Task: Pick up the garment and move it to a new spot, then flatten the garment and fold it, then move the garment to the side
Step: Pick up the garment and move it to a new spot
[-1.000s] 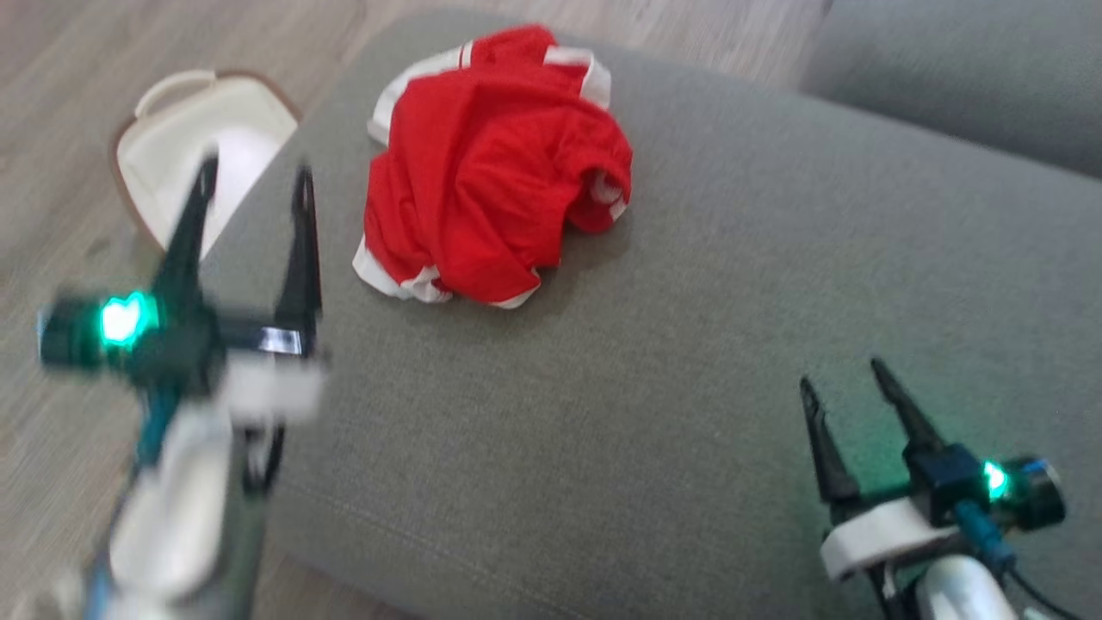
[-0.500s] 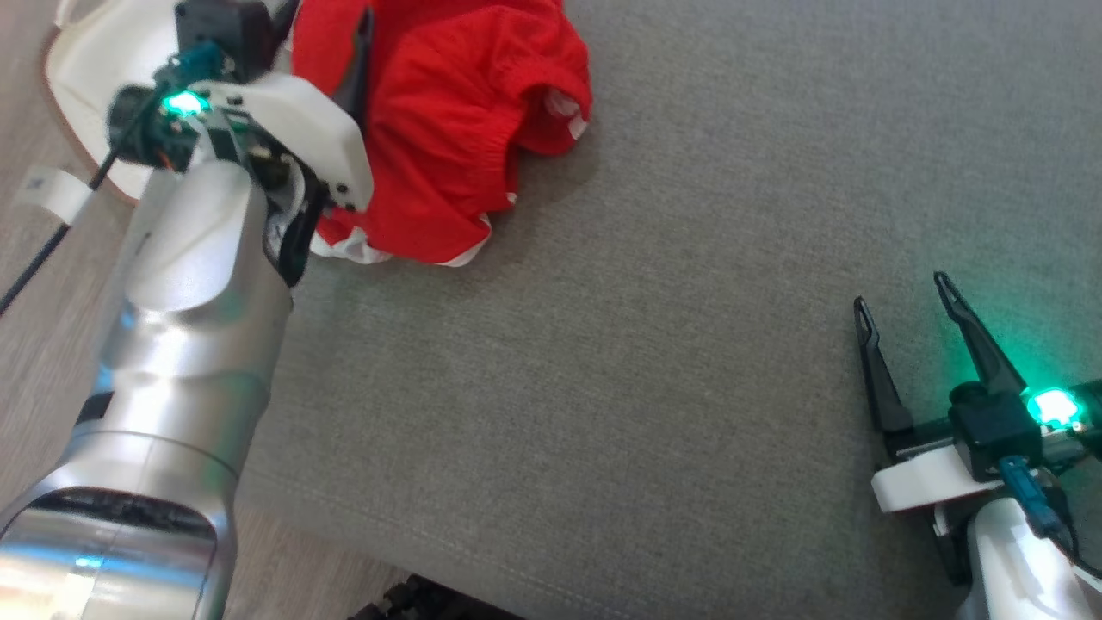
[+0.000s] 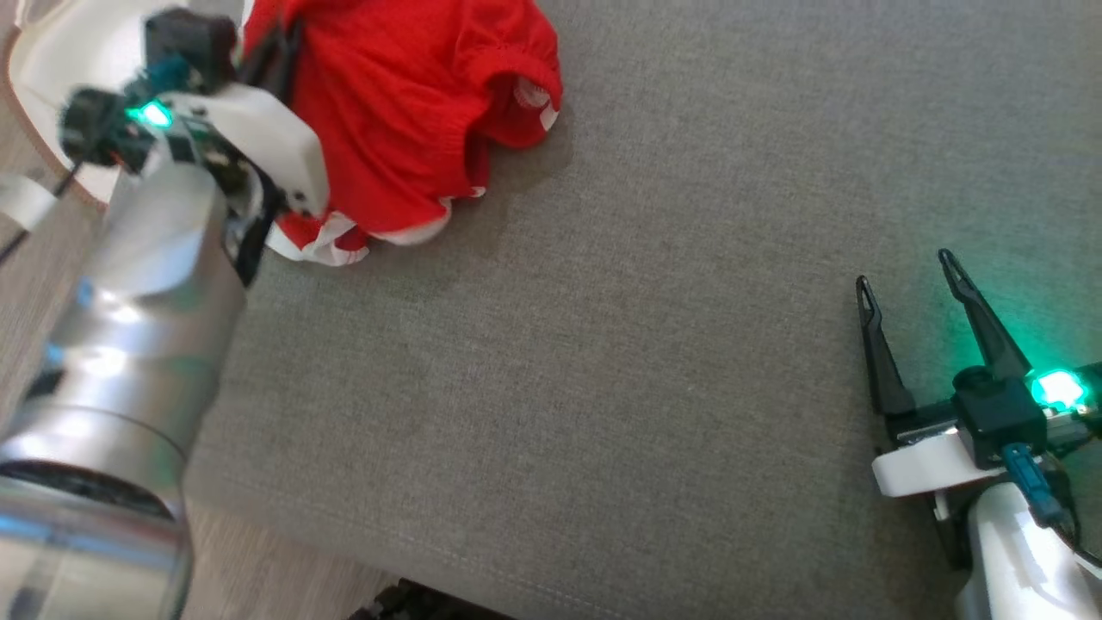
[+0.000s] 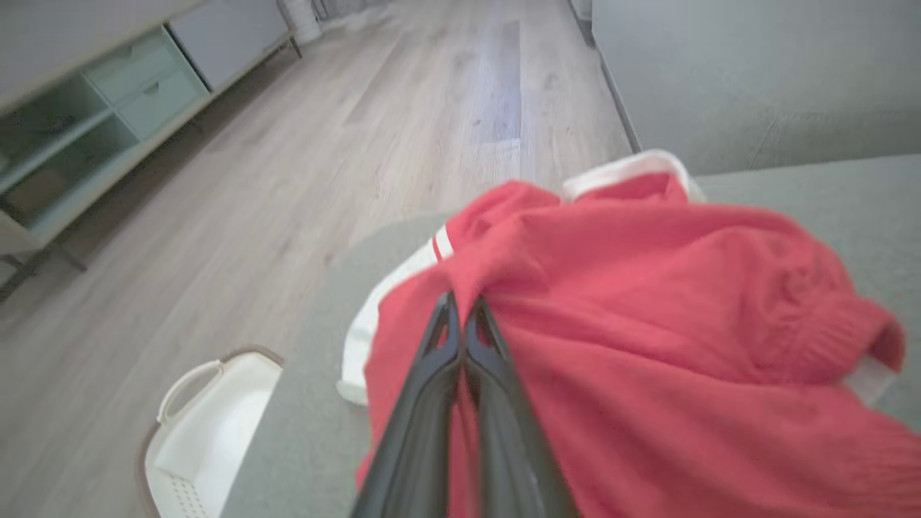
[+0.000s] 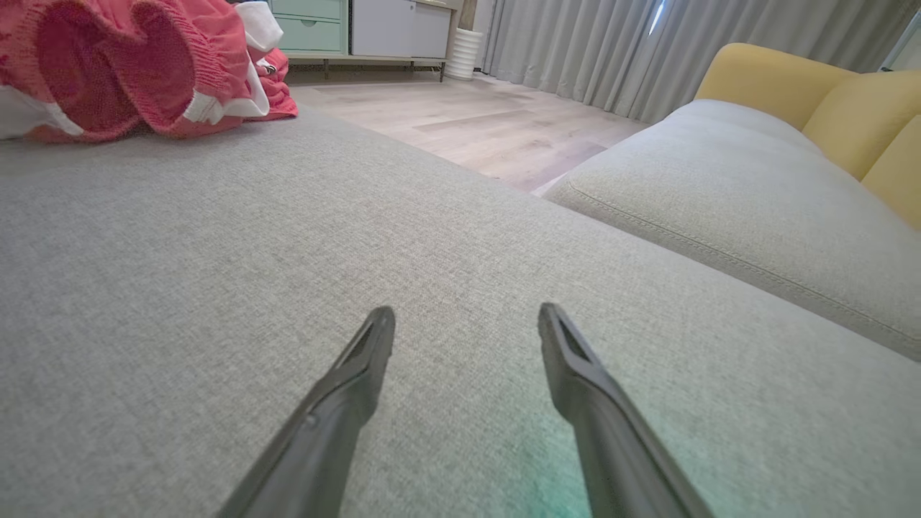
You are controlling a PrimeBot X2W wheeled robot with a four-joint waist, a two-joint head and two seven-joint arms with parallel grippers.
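While left hand (image 4: 465, 308) pinches red garment (image 4: 647, 324), right hand (image 5: 466, 314) spread over grey cushion (image 5: 180, 252).

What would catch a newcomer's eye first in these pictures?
The crumpled red garment with white trim, at the far left of the grey cushion. The left gripper is shut on a fold of it, while the right gripper stands open over bare cushion at the near right.
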